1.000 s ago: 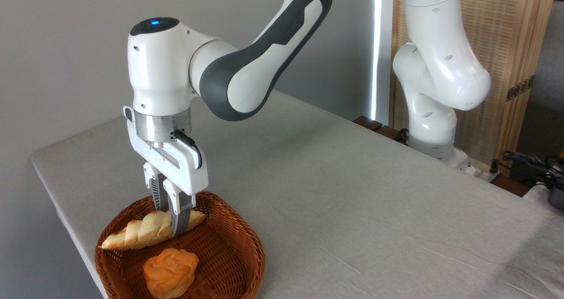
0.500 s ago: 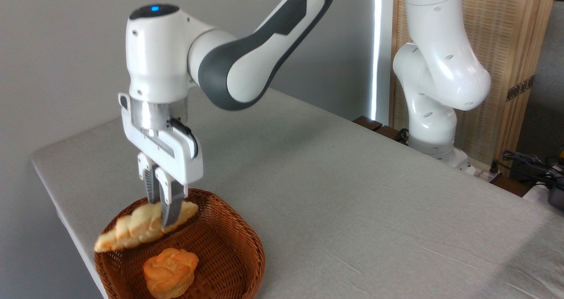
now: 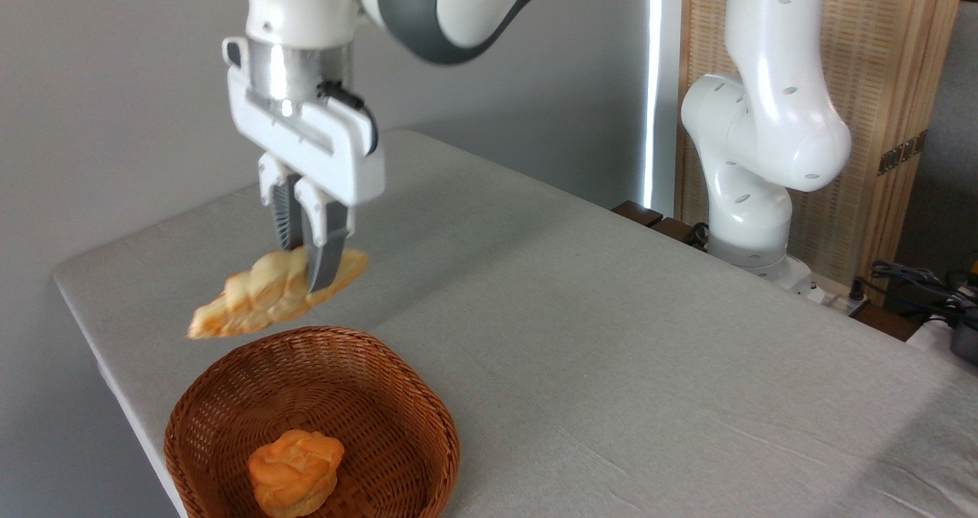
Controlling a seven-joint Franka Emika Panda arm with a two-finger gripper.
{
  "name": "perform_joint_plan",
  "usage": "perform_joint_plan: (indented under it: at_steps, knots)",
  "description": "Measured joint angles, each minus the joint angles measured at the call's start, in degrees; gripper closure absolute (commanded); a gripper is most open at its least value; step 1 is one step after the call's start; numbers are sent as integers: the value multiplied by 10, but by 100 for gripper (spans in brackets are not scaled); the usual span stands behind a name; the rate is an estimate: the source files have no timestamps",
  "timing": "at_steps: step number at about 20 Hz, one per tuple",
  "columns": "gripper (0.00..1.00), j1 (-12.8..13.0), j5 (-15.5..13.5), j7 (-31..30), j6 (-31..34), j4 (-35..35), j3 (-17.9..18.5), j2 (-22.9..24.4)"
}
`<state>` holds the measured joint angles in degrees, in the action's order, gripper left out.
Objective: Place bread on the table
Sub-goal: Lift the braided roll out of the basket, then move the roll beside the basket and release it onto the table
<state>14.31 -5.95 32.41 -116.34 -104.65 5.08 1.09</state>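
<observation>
Bread pinched in the hand, above the basket with bun.

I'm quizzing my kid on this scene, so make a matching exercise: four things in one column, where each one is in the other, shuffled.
Things:
1. long braided cream-and-golden bread loaf
2. small round orange bun
3. round brown wicker basket
4. white two-finger pincer

Places:
A. inside the basket
B. on the grey table, near its front left corner
C. in the air above the basket, tilted
D. clamped around the loaf

Pairs: 1-C, 2-A, 3-B, 4-D
</observation>
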Motion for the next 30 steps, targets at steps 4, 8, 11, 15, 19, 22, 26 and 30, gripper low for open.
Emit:
perform_joint_plan:
  at_steps: [4,8,11,15,19,22,26,30]
  knots:
    - [63,-1,0,0,40,-41,1,58]
    - [60,1,0,9,51,-121,1,121]
    - [59,5,0,18,68,-170,1,155]
    - [55,26,0,21,75,-208,1,168]
    - [55,42,0,21,75,-223,0,154]
    - [36,49,0,21,66,-223,-1,136]
    - [5,51,0,21,49,-222,-1,126]
    - [0,49,0,21,19,-214,1,126]
